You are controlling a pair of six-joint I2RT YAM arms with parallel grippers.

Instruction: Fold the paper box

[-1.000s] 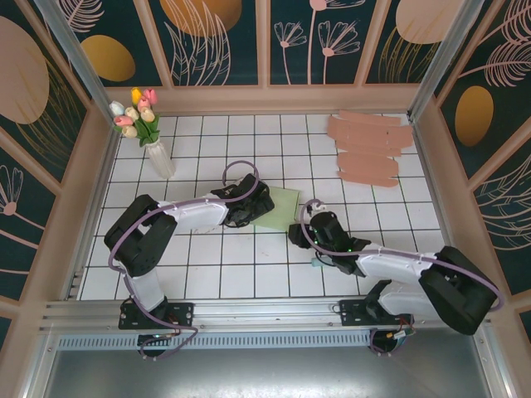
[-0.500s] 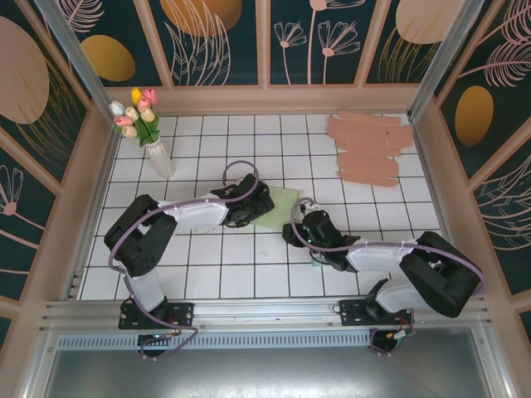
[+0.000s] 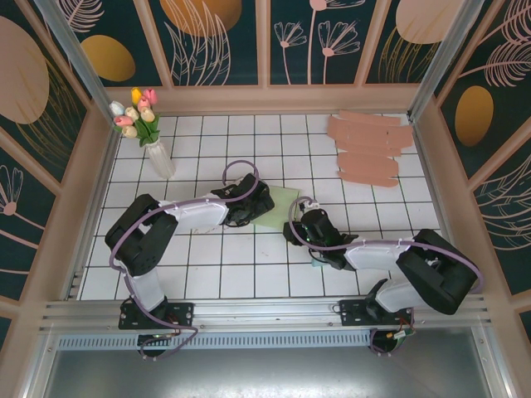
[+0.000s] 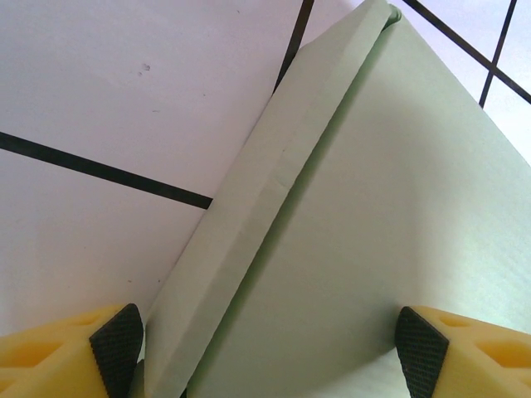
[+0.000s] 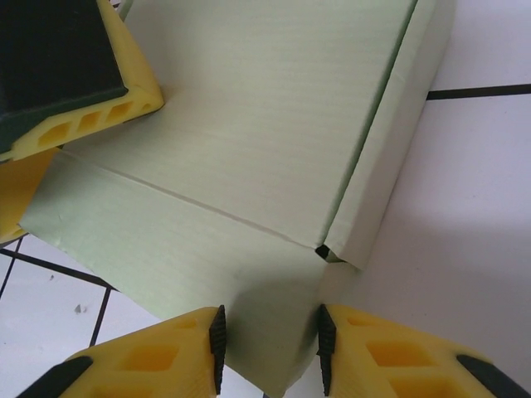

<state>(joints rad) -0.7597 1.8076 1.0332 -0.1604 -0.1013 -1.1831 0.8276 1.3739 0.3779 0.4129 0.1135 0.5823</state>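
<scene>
The left fingers are standing wide apart, straddling the pale green paper box. One pad is sitting beside the box's turned-up side wall and the other is sitting over its flat panel, with nothing pinched between them. The right fingers are sitting at a narrow gap, and a corner of the box's loose flap is lying between them. I cannot tell whether they are pinching that corner or only bracketing it.

The box is lying near the middle of the white tiled desk, between the tips of the two arms. In the right wrist view, a crease is running across its panel and one side wall is standing folded along the right edge.

A vase of tulips is standing toward the far left corner. A stack of pink cardboard sheets is lying at the far right. Both are sitting well apart from the box.
</scene>
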